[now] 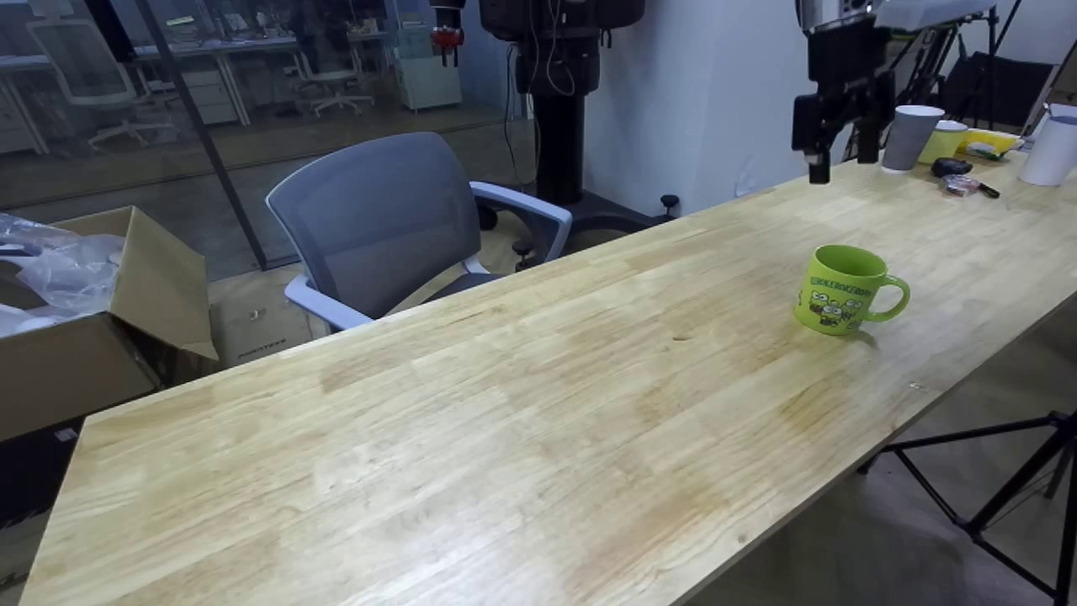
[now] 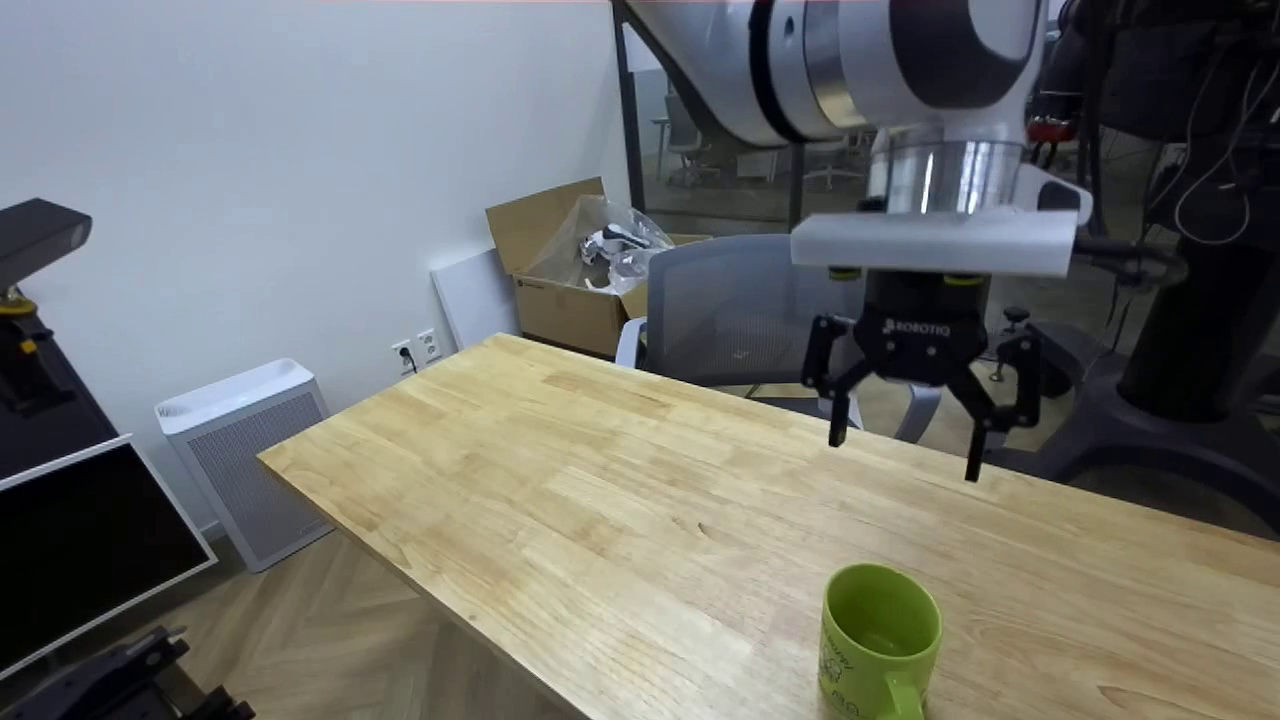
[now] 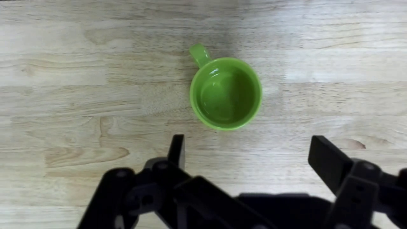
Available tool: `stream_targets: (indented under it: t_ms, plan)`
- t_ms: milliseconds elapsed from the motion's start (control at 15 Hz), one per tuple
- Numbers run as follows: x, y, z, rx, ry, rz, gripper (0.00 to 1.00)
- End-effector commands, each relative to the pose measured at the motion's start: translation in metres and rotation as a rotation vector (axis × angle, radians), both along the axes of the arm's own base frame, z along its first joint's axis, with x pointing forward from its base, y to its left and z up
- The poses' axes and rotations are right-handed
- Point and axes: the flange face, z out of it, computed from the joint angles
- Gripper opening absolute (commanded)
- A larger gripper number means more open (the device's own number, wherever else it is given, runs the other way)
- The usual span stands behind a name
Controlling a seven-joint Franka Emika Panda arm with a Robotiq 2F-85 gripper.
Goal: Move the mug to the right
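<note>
The lime-green mug (image 1: 829, 295) stands upright on the wooden table (image 1: 505, 438), with cartoon figures on its side and one loop handle. In an exterior view the mug (image 2: 880, 625) is at the bottom edge, partly cut off. In the wrist view I look down into the mug (image 3: 225, 95); it appears empty, its handle pointing to the upper left. My gripper (image 2: 906, 458) is open and empty, held well above the table and pointing down. In the wrist view the fingertips (image 3: 248, 140) are wide apart, with the mug just beyond them and not between them.
At the table's far end stand a grey cup (image 1: 910, 139), a yellow-green cup (image 1: 944, 141), a yellow bowl (image 1: 989, 141), a white container (image 1: 1052, 151) and small black items (image 1: 951, 167). A grey chair (image 1: 383, 227) stands against the table's long edge.
</note>
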Motion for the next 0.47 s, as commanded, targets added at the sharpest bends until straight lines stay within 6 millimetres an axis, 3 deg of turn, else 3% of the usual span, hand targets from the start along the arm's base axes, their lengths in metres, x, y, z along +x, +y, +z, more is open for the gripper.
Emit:
stream_targets:
  t_ms: [0,67,133,267,400]
  plan:
    - [-0.001,0.024,0.051,-0.004,0.029,0.020,1.00]
    - [-0.006,0.032,0.059,-0.005,0.057,0.044,1.00]
    - [0.000,0.019,0.043,0.007,0.027,0.026,1.00]
    - [-0.001,0.030,0.057,0.005,0.043,0.044,1.00]
    - [-0.002,0.032,0.057,0.004,0.047,0.048,1.00]
